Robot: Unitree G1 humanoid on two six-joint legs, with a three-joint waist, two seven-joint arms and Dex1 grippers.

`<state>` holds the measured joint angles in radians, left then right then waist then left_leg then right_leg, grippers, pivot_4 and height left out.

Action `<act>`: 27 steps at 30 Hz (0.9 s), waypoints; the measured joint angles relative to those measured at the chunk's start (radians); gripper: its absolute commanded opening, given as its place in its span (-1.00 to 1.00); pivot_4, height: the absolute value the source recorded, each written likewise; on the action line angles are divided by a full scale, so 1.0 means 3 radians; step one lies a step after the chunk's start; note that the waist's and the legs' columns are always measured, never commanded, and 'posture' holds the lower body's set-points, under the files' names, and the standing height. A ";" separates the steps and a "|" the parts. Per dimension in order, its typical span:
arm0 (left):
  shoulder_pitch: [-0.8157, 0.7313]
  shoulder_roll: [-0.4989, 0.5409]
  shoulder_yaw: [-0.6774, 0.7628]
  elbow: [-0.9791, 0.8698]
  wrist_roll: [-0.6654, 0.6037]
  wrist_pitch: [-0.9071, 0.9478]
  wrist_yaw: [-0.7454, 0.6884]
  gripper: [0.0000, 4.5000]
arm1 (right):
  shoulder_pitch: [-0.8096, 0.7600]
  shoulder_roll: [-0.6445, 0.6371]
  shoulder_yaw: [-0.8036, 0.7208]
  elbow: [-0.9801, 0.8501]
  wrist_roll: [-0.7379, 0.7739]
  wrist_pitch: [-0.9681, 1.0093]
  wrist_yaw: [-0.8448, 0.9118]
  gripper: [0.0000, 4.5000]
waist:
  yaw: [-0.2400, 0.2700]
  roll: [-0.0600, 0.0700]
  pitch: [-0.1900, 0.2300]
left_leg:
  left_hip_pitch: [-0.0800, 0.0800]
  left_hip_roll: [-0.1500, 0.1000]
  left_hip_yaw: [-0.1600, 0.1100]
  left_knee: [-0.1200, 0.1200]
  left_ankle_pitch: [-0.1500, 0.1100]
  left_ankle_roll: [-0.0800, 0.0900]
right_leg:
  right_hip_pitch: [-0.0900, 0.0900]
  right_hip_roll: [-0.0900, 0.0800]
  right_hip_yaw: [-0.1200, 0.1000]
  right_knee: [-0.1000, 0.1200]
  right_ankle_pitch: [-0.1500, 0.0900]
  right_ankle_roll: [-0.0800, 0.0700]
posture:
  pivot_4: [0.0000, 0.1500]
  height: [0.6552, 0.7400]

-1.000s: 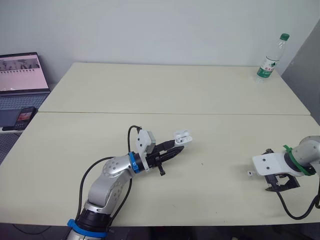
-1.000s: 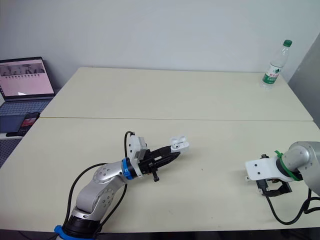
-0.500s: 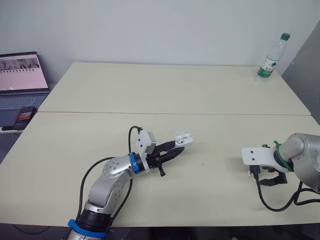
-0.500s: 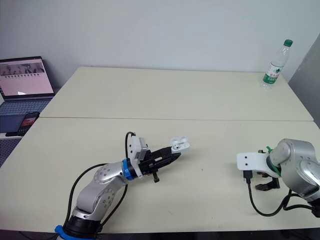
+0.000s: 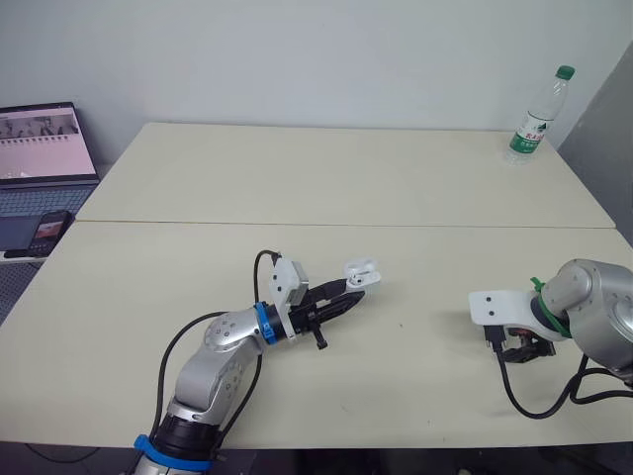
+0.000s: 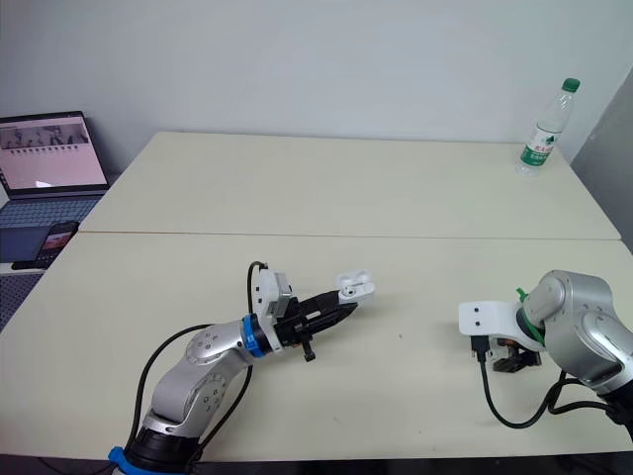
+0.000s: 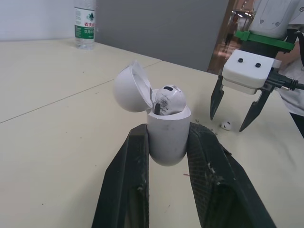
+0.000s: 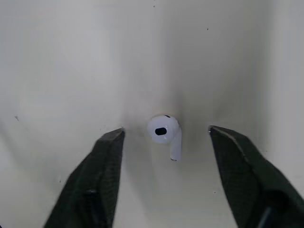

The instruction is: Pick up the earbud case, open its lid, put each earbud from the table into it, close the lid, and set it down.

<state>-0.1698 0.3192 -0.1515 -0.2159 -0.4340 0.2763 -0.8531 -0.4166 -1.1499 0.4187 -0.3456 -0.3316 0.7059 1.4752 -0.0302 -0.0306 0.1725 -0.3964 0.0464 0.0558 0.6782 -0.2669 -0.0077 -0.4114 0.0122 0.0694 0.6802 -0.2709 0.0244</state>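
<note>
My left gripper [image 5: 353,289] is shut on the white earbud case [image 5: 361,270], holding it just above the table's middle. In the left wrist view the case [image 7: 166,128] stands upright between the fingers [image 7: 130,166], its lid tipped open and one earbud [image 7: 167,99] seated inside. A second white earbud [image 8: 164,130] lies on the table at the right. My right gripper [image 8: 166,134] is open, pointing down, with one finger on each side of this earbud and not touching it. The left wrist view shows the same earbud [image 7: 226,125] under the right gripper [image 7: 228,122].
A water bottle [image 5: 535,117] stands at the table's far right corner. A laptop [image 5: 40,148] and a phone [image 5: 47,230] sit on a side surface at the left. The near table edge [image 5: 396,443] runs close behind both arms.
My right gripper has moved left and now straddles the loose earbud. The left gripper and the case have stayed put.
</note>
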 measured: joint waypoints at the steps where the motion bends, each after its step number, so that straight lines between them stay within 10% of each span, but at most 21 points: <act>1: 0.0005 0.0000 0.0000 0.0000 0.0000 0.0000 0.0001 -0.67 | 0.0000 -0.0013 0.0000 0.0000 0.0002 -0.0005 0.0003 -0.40 | 0.0000 0.0000 0.0000 | 0.0000 0.0000 0.0000 0.0000 0.0000 0.0000 | 0.0000 0.0000 0.0000 0.0000 0.0000 0.0000 | 1.00 0.91; 23: 0.0019 0.0013 0.0001 -0.0001 0.0001 -0.0001 0.0002 -0.67 | -0.0001 0.0001 -0.0003 -0.0004 0.0106 -0.0064 -0.0010 -0.54 | 0.0000 -0.0001 0.0000 | 0.0000 0.0000 -0.0001 0.0000 0.0000 0.0000 | 0.0000 0.0000 0.0000 0.0000 0.0000 0.0000 | 1.00 0.91; 27: 0.0029 0.0023 0.0001 -0.0002 0.0001 0.0000 0.0016 -0.67 | 0.0000 0.0003 0.0000 -0.0001 0.0109 -0.0108 -0.0012 -0.03 | 0.0000 -0.0001 0.0000 | 0.0000 0.0000 0.0000 0.0000 0.0000 0.0000 | 0.0000 0.0000 0.0000 0.0000 0.0000 0.0000 | 1.00 0.91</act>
<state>-0.1611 0.3260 -0.1511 -0.2164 -0.4338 0.2761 -0.8484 -0.4167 -1.1488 0.4187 -0.3459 -0.2989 0.6734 1.4717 -0.0303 -0.0308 0.1725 -0.3963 0.0465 0.0558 0.6783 -0.2669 -0.0077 -0.4113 0.0122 0.0695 0.6802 -0.2708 0.0243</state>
